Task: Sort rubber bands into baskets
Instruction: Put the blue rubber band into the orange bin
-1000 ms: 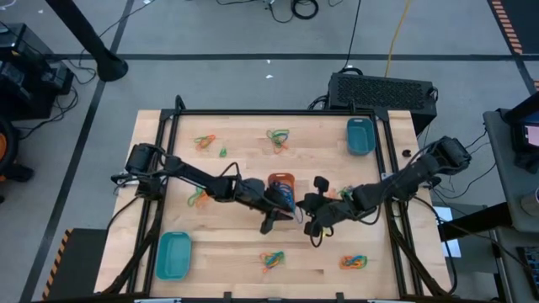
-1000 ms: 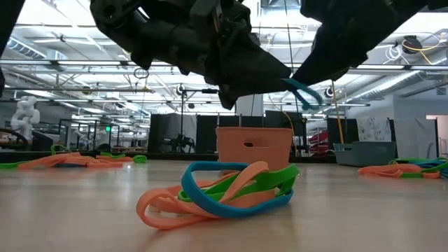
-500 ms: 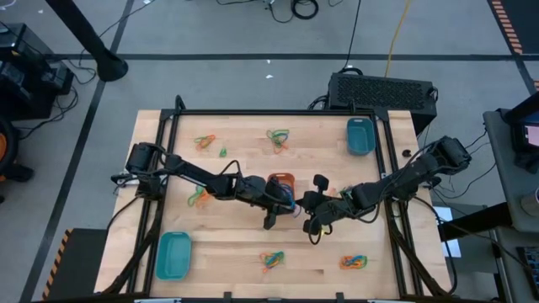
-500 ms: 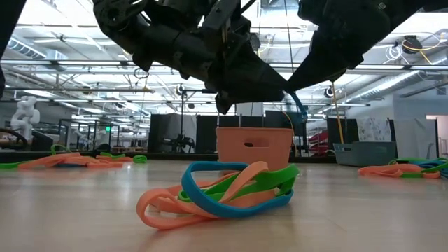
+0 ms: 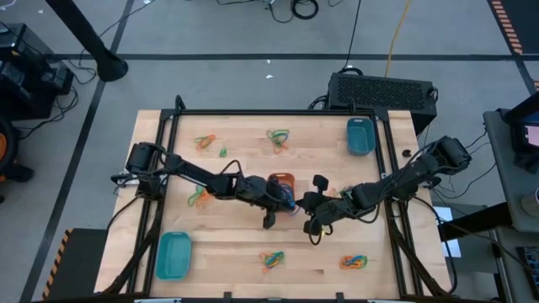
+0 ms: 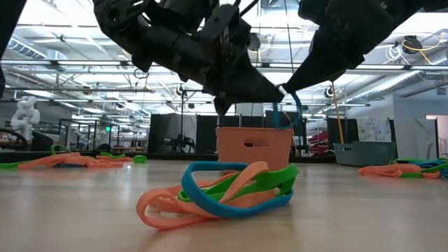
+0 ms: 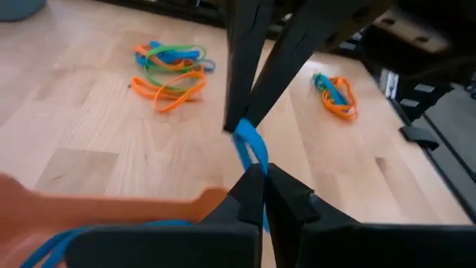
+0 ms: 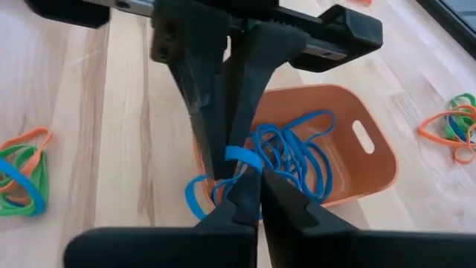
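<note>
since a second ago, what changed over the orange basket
The left gripper shut on the blue band that the right gripper holds shut, so both now pinch it above the orange basket. The left arm edged slightly toward the right one. The basket, the blue bands in it and the piles on the table stayed put.

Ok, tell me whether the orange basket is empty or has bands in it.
Not empty. The right wrist view shows the orange basket holding a tangle of blue rubber bands, with one blue loop hanging over its rim.
</note>
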